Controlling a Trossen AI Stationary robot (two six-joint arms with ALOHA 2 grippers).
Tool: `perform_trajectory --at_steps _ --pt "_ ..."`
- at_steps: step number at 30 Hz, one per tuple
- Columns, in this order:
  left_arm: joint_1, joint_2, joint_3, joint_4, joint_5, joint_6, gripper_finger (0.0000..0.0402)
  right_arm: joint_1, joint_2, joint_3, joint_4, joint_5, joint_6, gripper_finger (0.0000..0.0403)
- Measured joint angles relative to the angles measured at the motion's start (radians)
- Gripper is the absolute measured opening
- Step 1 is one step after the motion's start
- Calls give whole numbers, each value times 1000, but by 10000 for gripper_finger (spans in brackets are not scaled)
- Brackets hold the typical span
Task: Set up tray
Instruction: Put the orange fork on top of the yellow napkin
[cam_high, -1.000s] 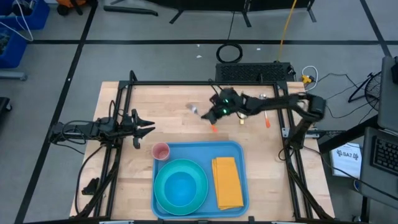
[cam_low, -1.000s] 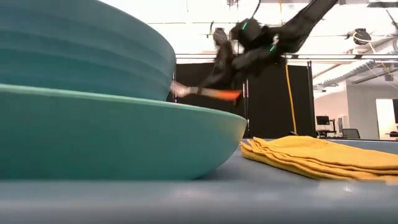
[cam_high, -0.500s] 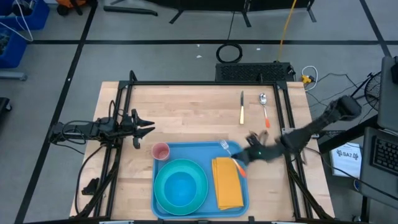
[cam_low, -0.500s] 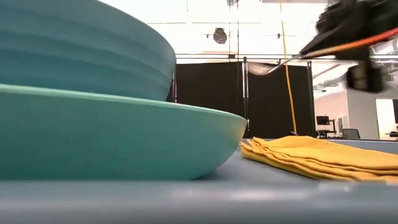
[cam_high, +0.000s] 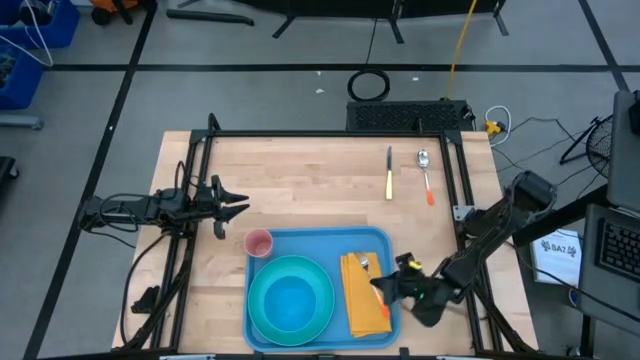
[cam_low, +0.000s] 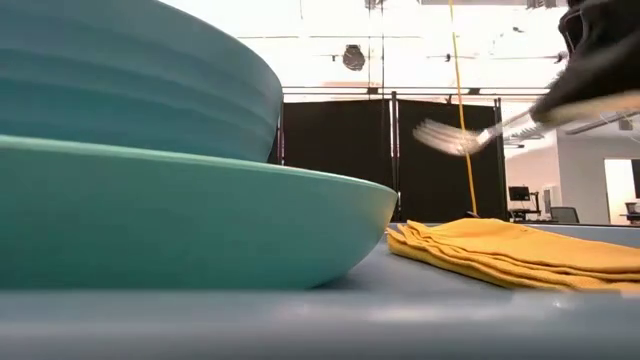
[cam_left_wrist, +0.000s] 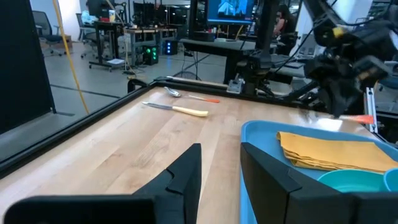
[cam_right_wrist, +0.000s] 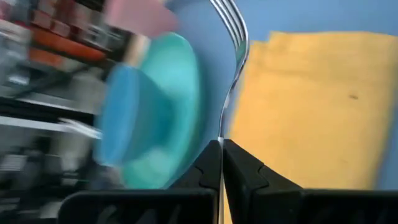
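Note:
The light-blue tray (cam_high: 300, 240) lies at the table's near middle. It holds a teal bowl on a teal plate (cam_high: 290, 300), a pink cup (cam_high: 259, 243) and a folded yellow napkin (cam_high: 362, 305). My right gripper (cam_high: 388, 288) hovers over the napkin near the tray's right rim, shut on a fork (cam_high: 365, 265) with an orange handle. In the low view the fork's tines (cam_low: 440, 135) hang in the air above the napkin (cam_low: 500, 250). My left gripper (cam_high: 232, 207) waits open over the bare wood left of the tray. My right gripper pinches the fork between its two fingers (cam_right_wrist: 208, 165) at the steel shank (cam_right_wrist: 221, 127), just behind the tines. It reaches in from the table's right side, and the tines (cam_right_wrist: 231, 18) stick out ahead of the fingertips. The fork is lifted clear above the napkin (cam_right_wrist: 311, 99).
A knife (cam_high: 389, 175) and an orange-handled spoon (cam_high: 425, 175) lie side by side on the wood near the far right corner. Black frame rails (cam_high: 320, 133) run along the table's far, left and right edges. Bare wood lies between the tray and the far rail.
My right gripper has carried the fork from the table's far middle toward the right and near edges, swinging past the tray's right rim until it hovers over the napkin. The fork has stayed lifted clear, and its tines now point mostly toward the table's far side.

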Motion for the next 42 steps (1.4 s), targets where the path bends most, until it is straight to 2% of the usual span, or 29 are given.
perform_trajectory --at_steps 3,6,11,15,17,27,32,42 --pt "0 0 0 0 0 0 115 -11 80 110 -212 -91 66 0" --pt "0 0 0 0 0 0 115 -11 154 221 -367 -130 137 0" --pt "0 0 0 0 0 0 115 -5 242 317 -470 -49 243 0" --pt "0 0 0 0 0 0 115 -12 299 321 -454 54 323 0" --pt "0 0 0 0 0 0 115 -19 331 321 -437 71 351 0" --pt "0 0 0 0 0 0 115 -30 372 321 -225 69 298 0" --pt "0 0 0 0 0 0 115 -61 373 326 -123 68 198 0" --pt "0 0 0 0 0 0 115 -96 373 340 -184 -16 138 0"
